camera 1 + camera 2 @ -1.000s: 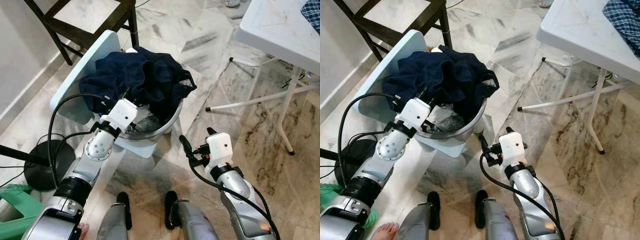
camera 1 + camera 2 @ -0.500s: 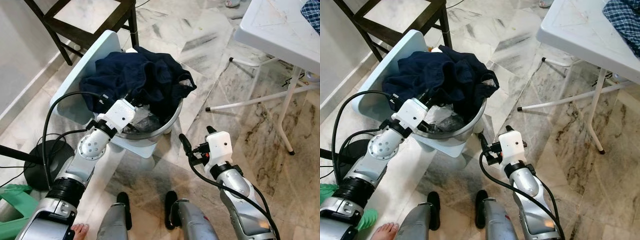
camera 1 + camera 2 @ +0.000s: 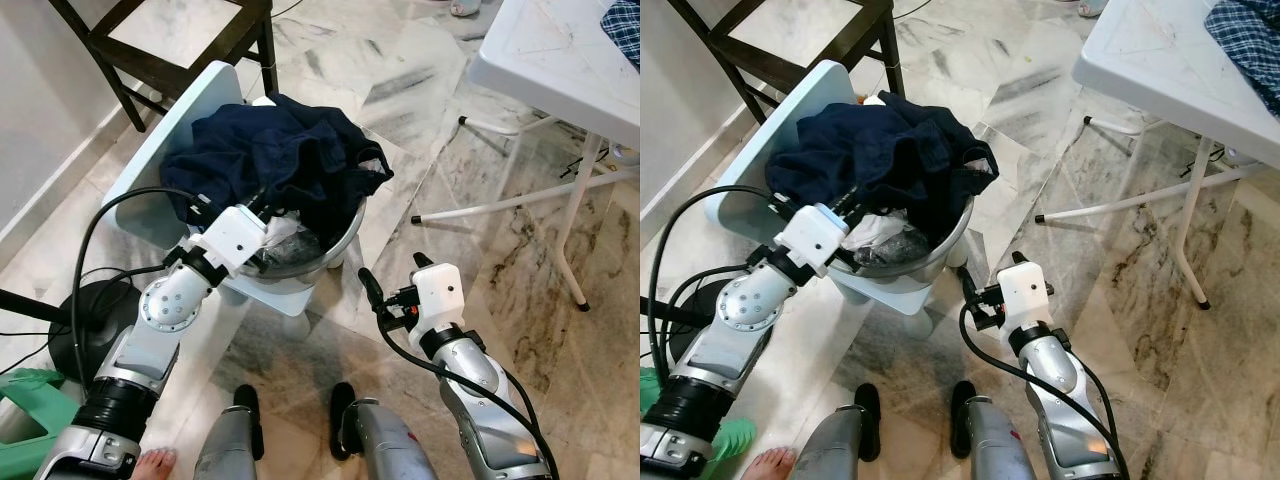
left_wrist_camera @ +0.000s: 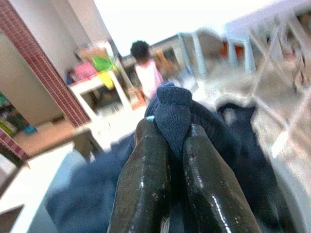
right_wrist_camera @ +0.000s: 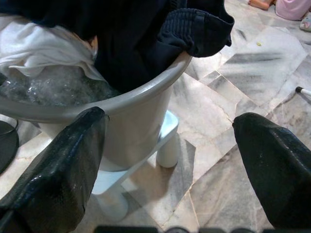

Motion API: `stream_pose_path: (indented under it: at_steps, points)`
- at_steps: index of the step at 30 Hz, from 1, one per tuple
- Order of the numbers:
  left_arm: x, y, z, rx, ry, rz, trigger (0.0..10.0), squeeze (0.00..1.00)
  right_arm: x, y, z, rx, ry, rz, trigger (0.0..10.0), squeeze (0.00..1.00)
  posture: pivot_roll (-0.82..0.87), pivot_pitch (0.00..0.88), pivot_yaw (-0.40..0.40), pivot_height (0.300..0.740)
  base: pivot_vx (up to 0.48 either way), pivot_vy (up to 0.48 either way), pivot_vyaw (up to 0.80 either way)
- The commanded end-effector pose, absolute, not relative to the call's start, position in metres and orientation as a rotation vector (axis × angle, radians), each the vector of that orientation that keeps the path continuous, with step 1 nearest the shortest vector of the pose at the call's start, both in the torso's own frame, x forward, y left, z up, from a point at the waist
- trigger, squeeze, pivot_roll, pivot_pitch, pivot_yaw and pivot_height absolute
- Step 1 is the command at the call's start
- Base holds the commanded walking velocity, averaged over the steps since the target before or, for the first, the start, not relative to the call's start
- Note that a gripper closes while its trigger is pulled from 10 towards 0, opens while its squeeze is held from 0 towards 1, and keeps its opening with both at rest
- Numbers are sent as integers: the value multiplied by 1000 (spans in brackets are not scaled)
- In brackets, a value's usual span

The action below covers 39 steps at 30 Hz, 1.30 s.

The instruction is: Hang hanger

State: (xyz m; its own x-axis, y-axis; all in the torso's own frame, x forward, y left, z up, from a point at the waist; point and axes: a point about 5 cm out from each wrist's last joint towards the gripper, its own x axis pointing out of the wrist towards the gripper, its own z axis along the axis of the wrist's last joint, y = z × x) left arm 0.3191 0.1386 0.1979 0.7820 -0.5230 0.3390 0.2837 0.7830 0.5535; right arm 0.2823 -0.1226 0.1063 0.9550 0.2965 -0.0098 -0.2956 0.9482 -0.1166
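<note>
- Left tool (image 4: 170, 145) pinches a fold of the dark blue garment (image 3: 290, 160), likely to lift it from the basin (image 3: 330, 250).
- Right tool (image 5: 165, 160) is spread wide, idle beside the basin.
- No hanger can be made out; folding bench (image 3: 560, 60) well beyond.

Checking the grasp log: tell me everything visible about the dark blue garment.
The dark blue garment is a soft knit cloth, crumpled and heaped over the grey basin, spilling past its rim, with a ribbed cuff or hem hanging on the side toward the white folding table. White cloth lies under it. The left gripper is shut on a fold of it at the basin's near edge.
</note>
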Motion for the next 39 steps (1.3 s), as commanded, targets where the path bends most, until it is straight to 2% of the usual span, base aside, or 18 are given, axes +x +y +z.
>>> stream_pose_path:
  at_steps: [1,5,10,15,22,23,24,25,28,32,39]
  points:
    - [314,133,209,473,-546,-454,0,0,280,-126,100,-100,12,292,10000,0,73,328,-46,740,0,0,0]
    - [314,127,232,420,-588,-393,0,0,288,-125,103,-86,-1,294,10000,0,96,294,-41,740,0,0,0]
    - [311,130,208,318,-470,-327,0,0,295,-126,104,-74,-12,272,10000,0,95,260,-35,740,0,0,0]
    - [307,135,181,297,-380,-283,0,0,295,-123,105,-44,-23,258,10000,0,105,253,-31,740,0,0,0]
    - [296,138,181,304,-368,-239,0,0,297,-119,106,79,-31,259,10000,0,183,231,-52,740,0,0,0]
    - [294,138,179,259,-329,-205,7176,0,301,-122,108,102,-35,266,10000,0,193,242,-52,740,0,0,0]
    - [294,138,179,259,-329,-205,7176,0,301,-122,108,102,-35,266,10000,0,193,242,-52,740,0,0,0]
    - [292,137,178,249,-325,-190,10000,0,303,-123,108,111,-31,275,10000,0,199,251,-48,740,0,0,0]
    - [289,135,170,245,-299,-210,10000,0,309,-127,102,93,-5,269,10000,0,206,252,-60,740,0,0,0]
    - [286,139,169,236,-293,-178,10000,0,318,-130,113,152,-23,221,10000,0,211,246,-89,740,0,0,-786]
    - [290,136,166,186,-252,-198,10000,0,320,-129,112,165,-34,206,10000,0,215,255,-81,740,0,0,-800]
